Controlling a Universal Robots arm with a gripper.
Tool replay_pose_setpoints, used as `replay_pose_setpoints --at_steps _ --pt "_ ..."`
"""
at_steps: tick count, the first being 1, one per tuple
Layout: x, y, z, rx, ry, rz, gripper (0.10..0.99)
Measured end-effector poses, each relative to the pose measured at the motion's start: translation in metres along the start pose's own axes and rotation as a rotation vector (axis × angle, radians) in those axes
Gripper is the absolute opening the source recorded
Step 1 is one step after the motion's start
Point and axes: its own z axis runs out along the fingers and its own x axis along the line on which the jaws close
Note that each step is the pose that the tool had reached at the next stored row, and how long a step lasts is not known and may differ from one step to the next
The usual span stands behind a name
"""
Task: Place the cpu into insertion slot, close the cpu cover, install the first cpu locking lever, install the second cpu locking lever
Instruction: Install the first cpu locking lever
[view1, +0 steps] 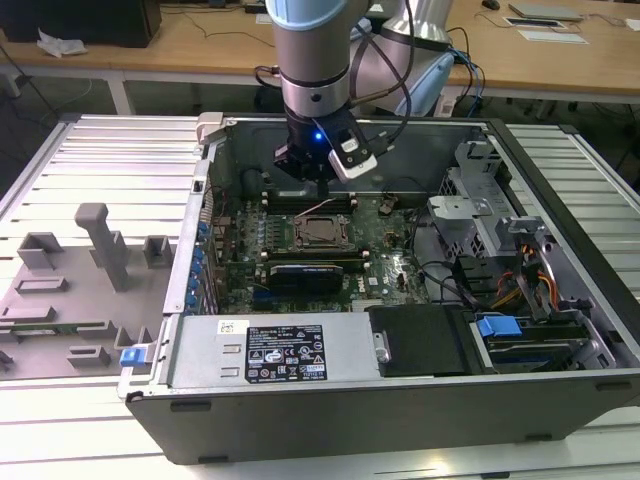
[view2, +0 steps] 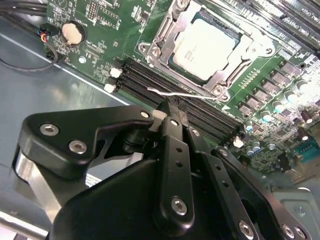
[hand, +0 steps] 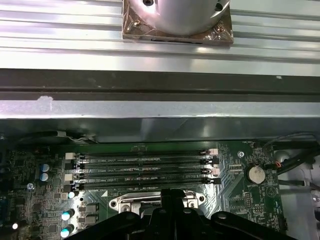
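the cpu (view2: 205, 46) lies seated in its socket, the cpu cover (view2: 166, 29) flat around it. it looks light, stiff and fragile, best held by its edges. in the exterior view the gripper (view1: 322, 188) hangs at its 12 o'clock, fingers (view2: 172, 145) clenched together and empty, beside a thin wire lever (view2: 180, 93).

Cpu and cover in the socket.
The silvery square cpu (view2: 206, 44) lies flat; the cpu cover (view2: 243, 59) sits lowered, framing its edges.

Lab, with opened computer case (view1: 400, 425) on workbench (view1: 100, 150)
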Motion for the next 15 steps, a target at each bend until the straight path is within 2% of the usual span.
replay_pose_setpoints --at_steps 1,2,3,7,11,12,15 --pt "0.0006 0.0000 0.0001 0.000 -0.0014 0.000 0.106" --pt "0.0019 -0.0001 0.0004 -0.001 -0.0075 -0.002 0.106" --pt "0.0053 -0.0005 0.0014 -0.001 -0.0193 -0.004 0.106" --pt "0.0101 -0.0014 0.0042 -0.001 -0.0362 -0.010 0.106" --pt "0.0114 -0.0020 0.0071 -0.003 -0.0633 -0.016 0.106" --pt "0.0120 -0.0025 0.0091 -0.003 -0.0675 -0.017 0.106" --pt "0.0130 -0.0035 0.0151 -0.001 -0.0689 -0.017 0.106"
